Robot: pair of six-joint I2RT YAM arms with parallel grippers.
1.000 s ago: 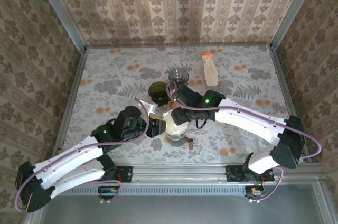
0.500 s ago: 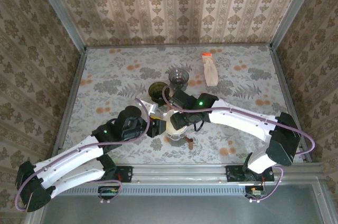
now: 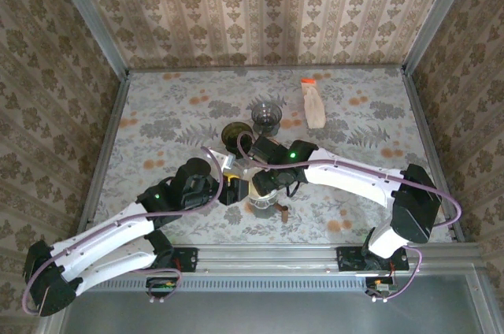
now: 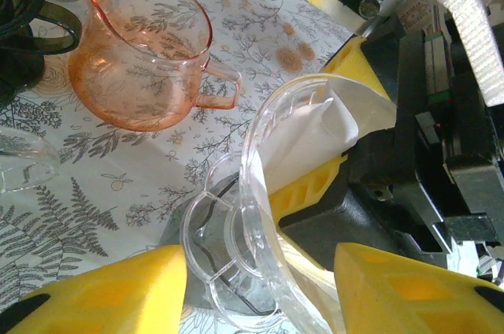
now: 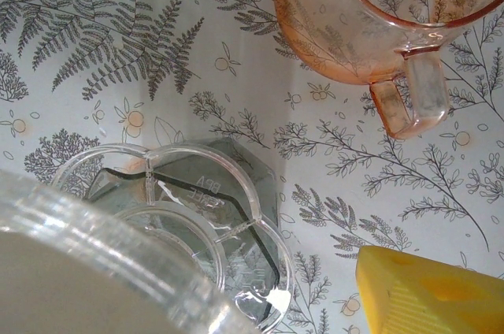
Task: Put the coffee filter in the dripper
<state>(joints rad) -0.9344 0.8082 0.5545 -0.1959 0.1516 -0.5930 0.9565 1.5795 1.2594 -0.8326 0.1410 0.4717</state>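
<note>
The clear plastic dripper (image 4: 260, 192) is tilted above the table with its scalloped base (image 5: 205, 208) toward my left gripper. The white coffee filter (image 4: 315, 137) sits inside its cone and sticks out past the rim. My left gripper (image 4: 260, 287) is open, its yellow fingers standing off either side of the base. My right gripper (image 3: 264, 182) reaches in from the dripper's open side. Its yellow fingers (image 4: 311, 184) stand wide apart around the filter and rim. One finger (image 5: 425, 295) hangs bare over the table; the other is hidden behind the dripper wall.
A pink glass pitcher (image 4: 142, 50) stands just beyond the dripper. Farther back are a dark green cup (image 3: 235, 135), a clear glass (image 3: 266, 115) and a beige pouch with an orange cap (image 3: 313, 104). Patterned walls enclose the table.
My right gripper has moved down over the dripper. My left gripper's jaws have widened off the dripper base.
</note>
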